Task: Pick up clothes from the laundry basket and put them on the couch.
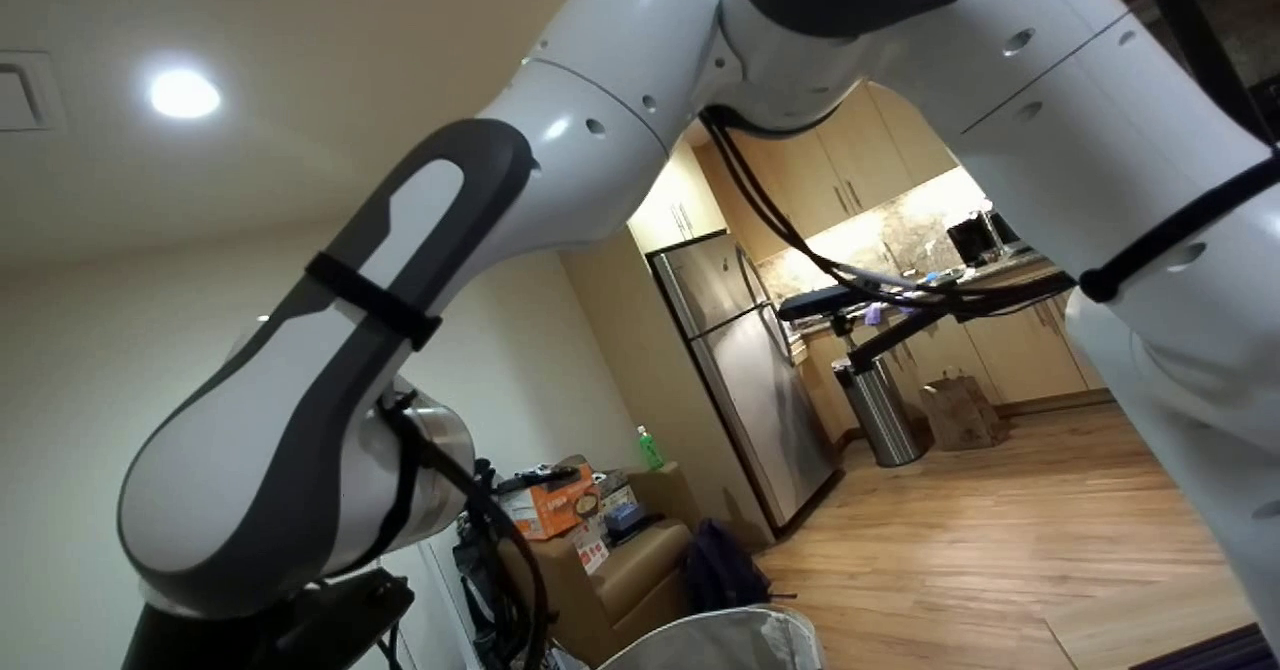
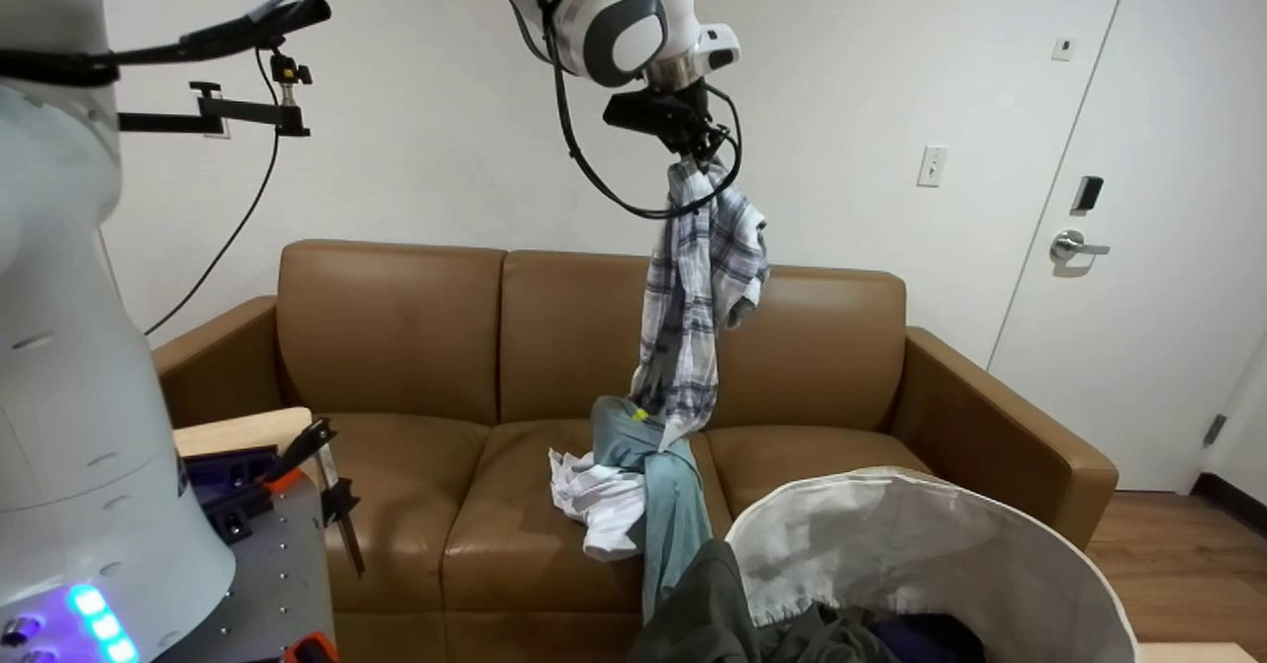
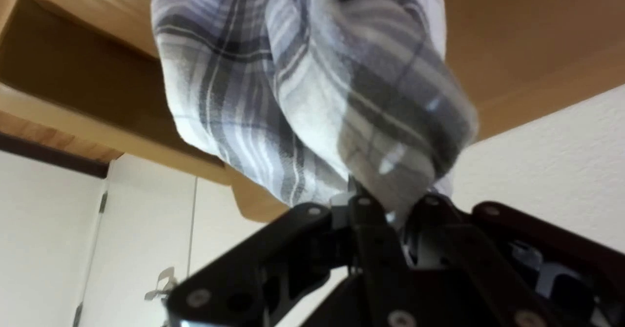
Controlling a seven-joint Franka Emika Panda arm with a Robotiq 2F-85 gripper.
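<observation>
My grpr [image 2: 701, 155] pinching plaid shirt [image 2: 683, 277] up top | shirt hangs over couch [image 2: 386, 336], low end at teal garment [image 2: 678, 505], contact unclear | white garment [image 2: 606, 505] beside it | dk clothes [image 2: 822, 635] in bskt [image 2: 921, 534]

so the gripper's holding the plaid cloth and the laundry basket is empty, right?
The laundry basket isn't empty: dark clothes lie in it, as an exterior view shows. The rest is right: the gripper is holding the plaid cloth.

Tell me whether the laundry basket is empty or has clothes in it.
Not empty: in an exterior view, dark clothes lie inside the laundry basket. How full, I cannot tell; the picture cuts off its lower part.
</observation>
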